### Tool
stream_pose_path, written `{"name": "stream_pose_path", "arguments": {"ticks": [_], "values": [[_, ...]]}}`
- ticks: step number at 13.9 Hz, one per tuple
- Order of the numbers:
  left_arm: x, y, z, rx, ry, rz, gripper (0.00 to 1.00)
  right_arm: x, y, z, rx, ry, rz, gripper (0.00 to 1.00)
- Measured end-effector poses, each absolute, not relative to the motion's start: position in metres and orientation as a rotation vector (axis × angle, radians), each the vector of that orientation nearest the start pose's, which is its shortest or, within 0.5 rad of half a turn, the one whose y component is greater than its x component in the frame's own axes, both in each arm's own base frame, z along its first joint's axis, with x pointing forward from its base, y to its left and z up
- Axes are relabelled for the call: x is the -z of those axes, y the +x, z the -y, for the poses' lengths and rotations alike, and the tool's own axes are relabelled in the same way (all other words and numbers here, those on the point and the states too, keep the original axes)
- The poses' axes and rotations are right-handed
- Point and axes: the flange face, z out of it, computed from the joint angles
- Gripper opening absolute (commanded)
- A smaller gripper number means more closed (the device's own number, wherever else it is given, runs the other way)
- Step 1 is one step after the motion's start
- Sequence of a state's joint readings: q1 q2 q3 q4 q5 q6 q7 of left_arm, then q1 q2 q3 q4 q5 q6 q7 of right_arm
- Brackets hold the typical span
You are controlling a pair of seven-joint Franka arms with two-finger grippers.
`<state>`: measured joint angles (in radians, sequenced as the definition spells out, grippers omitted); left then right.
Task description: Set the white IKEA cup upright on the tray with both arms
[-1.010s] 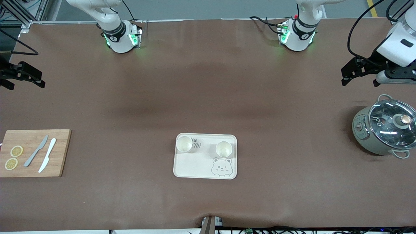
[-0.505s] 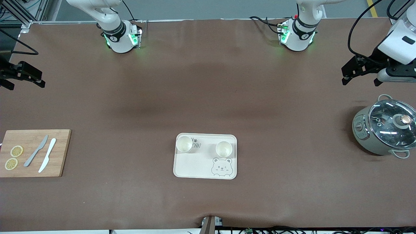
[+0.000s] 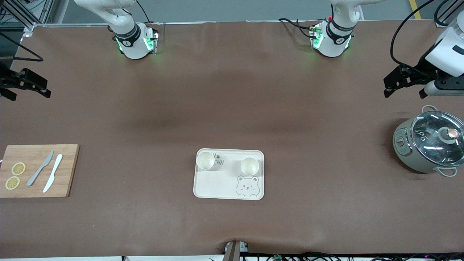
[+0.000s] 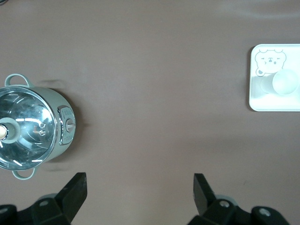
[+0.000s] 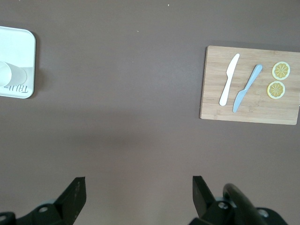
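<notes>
At the right arm's end of the table you've got the right gripper (image 3: 27, 88) up over bare tabletop, fingers spread wide w/ nothing between them – the right wrist view shows both fingers (image 5: 74, 197) well apart over the brown mat. Nearer the front camera there's a wooden cutting board (image 3: 65, 170) w/ two lemon slices (image 3: 15, 175), a grey knife (image 3: 40, 168) and a white knife (image 3: 53, 173) lying side by side on it.

Mid-table, the tray (image 3: 217, 186) lies flat. Two white cups sit upright on it, mouths up: one cup (image 3: 205, 160) in the corner toward the right arm's end, partly covering the grey lettering; the 2nd cup (image 3: 249, 166) toward the left arm's end, just farther from the front camera than the bear-face drawing (image 3: 247, 186). They stand apart, not touching.

At the left arm's end, a pot (image 3: 427, 145) w/ a glass lid stands on the table. Left gripper (image 3: 404, 82) hangs over bare mat near that pot, also wide open & empty; you can see its fingers (image 4: 75, 190) far apart in the left wrist view, pot and tray both well clear of them
</notes>
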<state>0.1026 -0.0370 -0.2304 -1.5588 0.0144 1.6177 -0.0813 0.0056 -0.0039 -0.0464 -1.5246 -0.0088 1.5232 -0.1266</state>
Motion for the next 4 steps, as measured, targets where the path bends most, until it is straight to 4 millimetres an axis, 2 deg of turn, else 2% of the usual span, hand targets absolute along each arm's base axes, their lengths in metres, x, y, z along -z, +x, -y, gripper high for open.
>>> {"name": "stream_pose_path", "arguments": {"ticks": [4], "values": [[-0.6606,0.5428,0.0706,0.159,-3.124,-0.072,1.00,-0.6442,0.5485,0.0230,0.004,-3.147,0.138,1.00]]}}
